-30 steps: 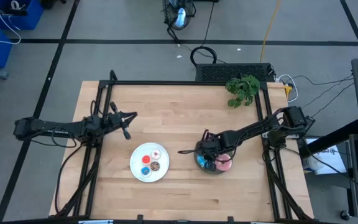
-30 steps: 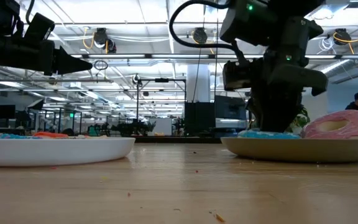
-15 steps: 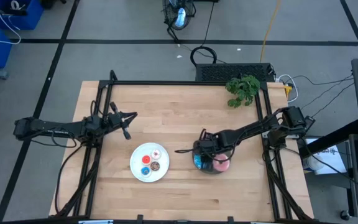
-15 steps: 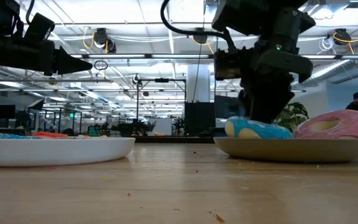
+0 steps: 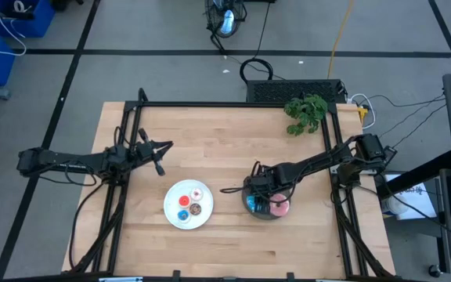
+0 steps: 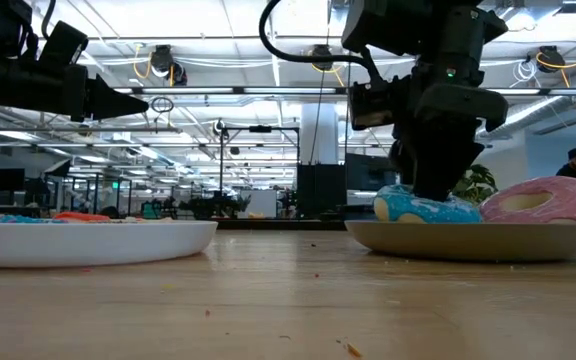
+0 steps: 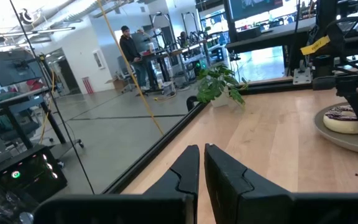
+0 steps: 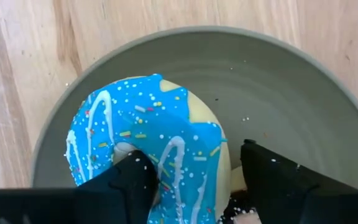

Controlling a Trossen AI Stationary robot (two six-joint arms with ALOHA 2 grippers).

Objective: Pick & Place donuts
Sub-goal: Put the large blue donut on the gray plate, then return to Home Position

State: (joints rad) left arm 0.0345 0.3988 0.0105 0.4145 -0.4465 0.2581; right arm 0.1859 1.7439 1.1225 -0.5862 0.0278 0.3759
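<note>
The left gripper (image 5: pixel 161 157) is hanging with fingers pressed together and nothing in them, up and to the left of the white plate (image 5: pixel 172 214), which is carrying the four tiny donuts (image 5: pixel 190 202). To that plate's right, the right gripper (image 5: pixel 250 193) is standing over the grey plate (image 8: pixel 278 81), its fingers (image 8: pixel 278 177) spread on either side of the rim of the blue sprinkled donut (image 8: pixel 151 146), which is lying on the plate beside the pink donut (image 6: pixel 546 200). This is looking like a release: the gripper should be rising straight up with fingers wide, so neither one is dragging the blue ring or nudging its pink neighbour.
</note>
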